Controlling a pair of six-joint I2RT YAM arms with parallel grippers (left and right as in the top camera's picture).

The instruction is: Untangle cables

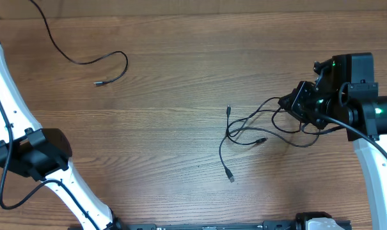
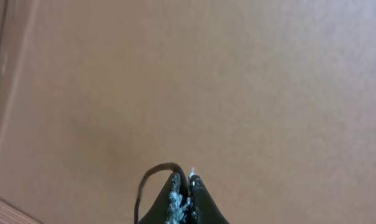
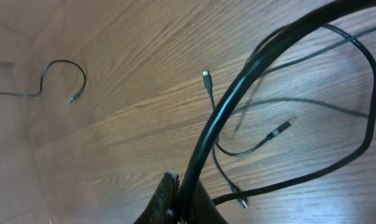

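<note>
One thin black cable [image 1: 84,62] lies apart at the back left, its plug end on the table, and runs off the top edge. In the left wrist view my left gripper [image 2: 188,179] is shut on a loop of thin cable [image 2: 151,171], facing a plain brown surface. It is outside the overhead view. The other cables [image 1: 251,131] form a loose tangle right of centre, with plug ends spread to the left. My right gripper [image 1: 288,102] is at the tangle's right side. Its jaws [image 3: 183,186] are shut on one black strand [image 3: 237,87]. The separate cable [image 3: 63,63] also shows there.
The wooden table [image 1: 167,140] fills the view. My left arm's white links and black elbow [image 1: 33,156] stand along the left edge. The right arm's body [image 1: 366,108] and its thicker black wire lie at the right edge.
</note>
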